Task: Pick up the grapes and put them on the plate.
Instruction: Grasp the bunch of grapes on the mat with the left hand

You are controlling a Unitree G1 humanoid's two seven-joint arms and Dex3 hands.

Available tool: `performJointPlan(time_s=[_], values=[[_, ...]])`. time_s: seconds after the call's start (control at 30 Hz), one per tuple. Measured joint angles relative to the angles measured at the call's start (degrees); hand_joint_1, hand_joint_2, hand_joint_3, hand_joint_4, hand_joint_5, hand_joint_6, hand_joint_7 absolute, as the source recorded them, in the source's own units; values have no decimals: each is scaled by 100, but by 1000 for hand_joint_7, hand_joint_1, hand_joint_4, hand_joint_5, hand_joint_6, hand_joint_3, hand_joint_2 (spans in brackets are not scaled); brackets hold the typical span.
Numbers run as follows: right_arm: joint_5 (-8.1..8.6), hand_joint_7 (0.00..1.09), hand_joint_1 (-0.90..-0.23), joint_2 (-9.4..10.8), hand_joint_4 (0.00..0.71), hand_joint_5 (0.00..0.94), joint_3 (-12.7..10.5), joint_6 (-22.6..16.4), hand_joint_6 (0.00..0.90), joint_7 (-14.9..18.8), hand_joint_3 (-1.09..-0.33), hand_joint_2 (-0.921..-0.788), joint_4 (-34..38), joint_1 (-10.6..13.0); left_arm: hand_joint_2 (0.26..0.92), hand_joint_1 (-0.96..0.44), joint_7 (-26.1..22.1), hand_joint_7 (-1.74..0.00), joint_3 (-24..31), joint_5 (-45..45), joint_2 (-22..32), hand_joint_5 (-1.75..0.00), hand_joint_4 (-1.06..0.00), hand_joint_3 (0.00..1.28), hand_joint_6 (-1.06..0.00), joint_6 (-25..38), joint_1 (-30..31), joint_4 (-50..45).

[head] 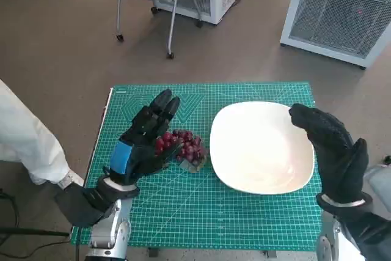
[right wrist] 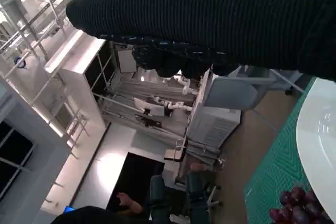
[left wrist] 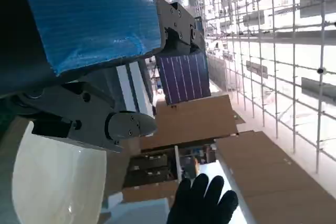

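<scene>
The grapes (head: 181, 145) lie on the green mat (head: 244, 224), just beside the white plate (head: 263, 148) on the side away from the right hand (head: 333, 145). The left hand (head: 143, 139) hangs over the side of the bunch away from the plate, its fingers spread and holding nothing; whether it touches the fruit cannot be told. The right hand hovers at the plate's opposite edge, relaxed and empty. A person's white sleeve (head: 30, 139) shows beyond the mat, on the grapes' side of the plate.

Glossy plate (head: 263, 151) (smooth), knitted right hand (head: 333, 145).
</scene>
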Motion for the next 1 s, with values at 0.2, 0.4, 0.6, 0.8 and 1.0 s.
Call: performJointPlan(time_s=[0.2,0.4,0.6,0.8,1.0], values=[[-2,676,-486,-2,494,3,2,-2,113,0,-557,-921,-11,-2,884,-285,331,-39,-28,1244,616,0,-131,50,-185,-11,-9,-138],[-2,675,-485,-10,494,3,-1,-3,113,0,-558,-921,-18,-3,784,-278,462,-9,-100,2745,1388,0,-21,6,-141,645,-7,-783],[-2,675,-478,-18,493,2,1,4,113,0,-559,-921,-13,-2,727,-232,372,-24,-371,4015,1910,0,-3,1,-181,1905,-121,-1680],[-4,674,-475,-15,492,2,8,10,113,0,-561,-921,-11,-2,721,-242,392,-25,-756,4614,2005,-5,-17,1,-212,2454,-342,-1775],[-4,676,-477,-18,492,1,-5,10,114,-1,-561,-921,-14,11,726,-268,469,-16,-1181,4942,1986,-6,-31,3,-218,2637,-608,-1394]])
